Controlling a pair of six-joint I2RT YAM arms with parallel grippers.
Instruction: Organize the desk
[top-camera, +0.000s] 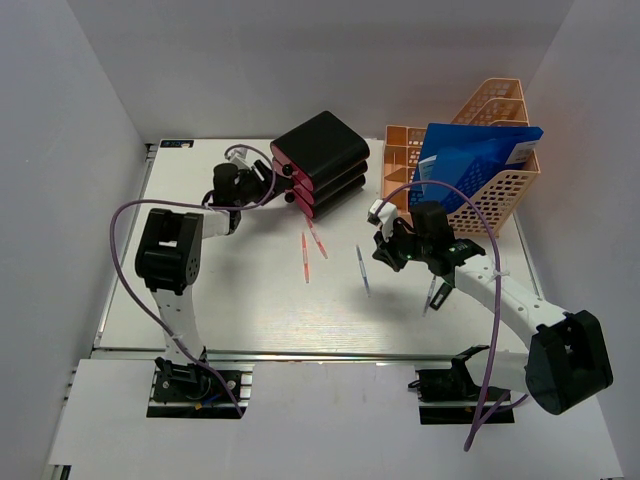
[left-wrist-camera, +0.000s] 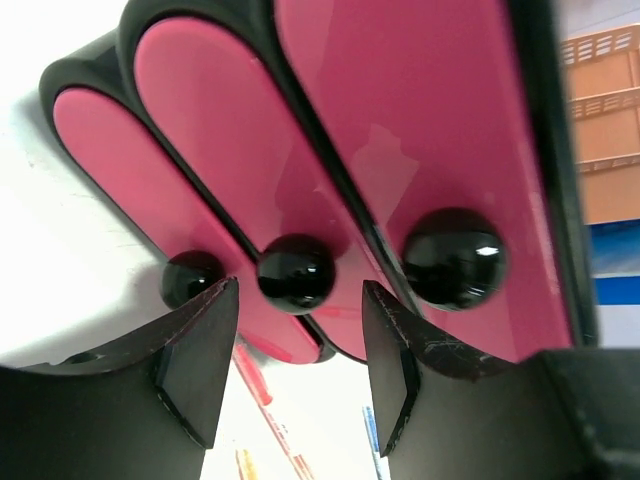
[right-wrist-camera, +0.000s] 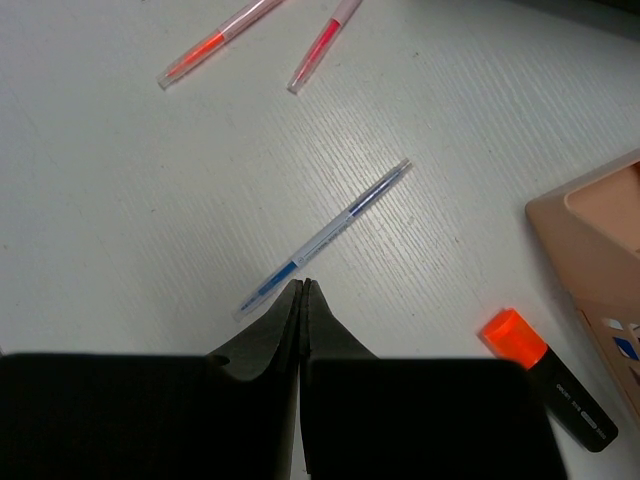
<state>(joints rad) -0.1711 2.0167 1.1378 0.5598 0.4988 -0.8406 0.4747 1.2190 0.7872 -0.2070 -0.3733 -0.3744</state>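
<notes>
The desk (top-camera: 230, 300) is a white tabletop with loose pens on it. At its back stands a black-and-pink drawer box (top-camera: 322, 150) with three round black knobs. My left gripper (top-camera: 268, 185) is open right at the box's pink fronts. In the left wrist view its jaws stand either side of the middle knob (left-wrist-camera: 295, 272), just short of it, and hold nothing. My right gripper (right-wrist-camera: 302, 285) is shut and empty, hovering just beside a blue pen (right-wrist-camera: 330, 232) near the desk's middle.
Two red pens (top-camera: 305, 258) lie between the arms, with the blue pen (top-camera: 363, 270) to their right. An orange-capped black marker (right-wrist-camera: 550, 380) lies near the peach mesh file rack (top-camera: 480, 150), which holds a blue folder (top-camera: 470, 160) at the back right.
</notes>
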